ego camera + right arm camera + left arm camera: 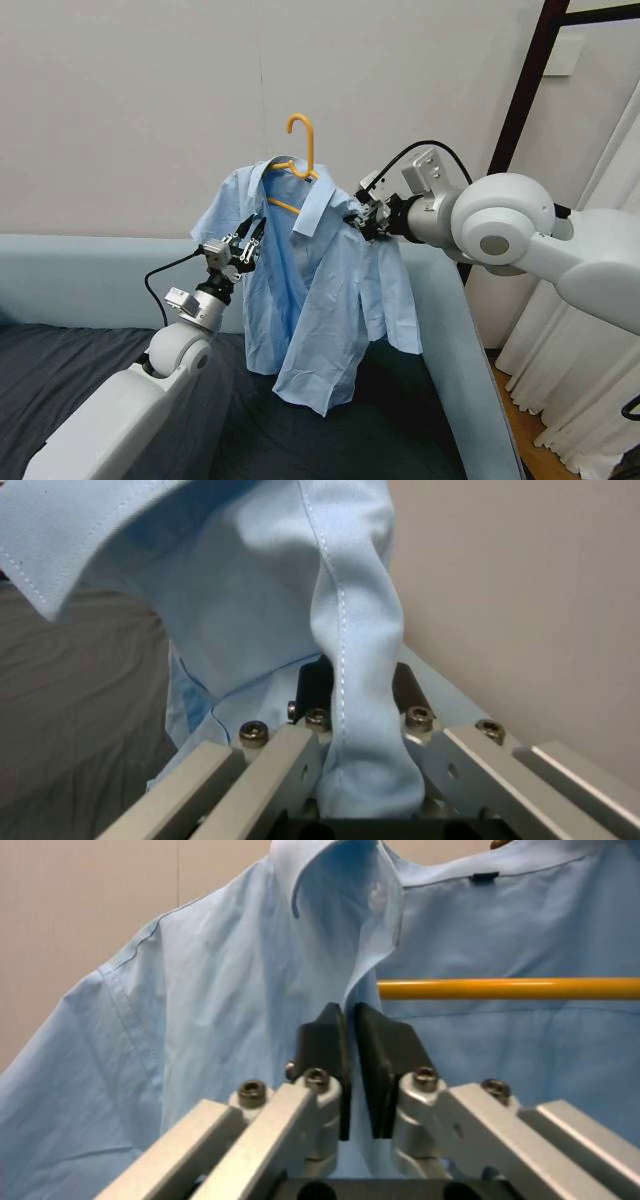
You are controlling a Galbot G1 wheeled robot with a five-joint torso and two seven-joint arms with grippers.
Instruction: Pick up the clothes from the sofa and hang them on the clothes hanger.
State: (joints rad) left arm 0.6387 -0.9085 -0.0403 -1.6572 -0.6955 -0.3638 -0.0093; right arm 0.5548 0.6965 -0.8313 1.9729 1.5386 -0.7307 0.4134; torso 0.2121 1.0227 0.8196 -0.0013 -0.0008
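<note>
A light blue shirt (320, 300) hangs in the air above the sofa on an orange hanger (300, 140). My left gripper (250, 242) is at the shirt's front edge on the left side; in the left wrist view its dark fingers (325, 1050) are closing on the cloth's edge of the shirt (220, 990), just below the hanger's orange bar (500, 988). My right gripper (358, 220) is shut on the shirt's shoulder on the right side. In the right wrist view a thick fold of the shirt (340, 615) runs down between the right gripper's (360, 676) fingers.
The light blue sofa has a backrest (90, 280) along the wall, an armrest (450, 350) on the right and a dark grey seat (60, 370) under the shirt. A dark rack pole (520, 100) stands at the upper right. White curtains (590, 400) hang at the far right.
</note>
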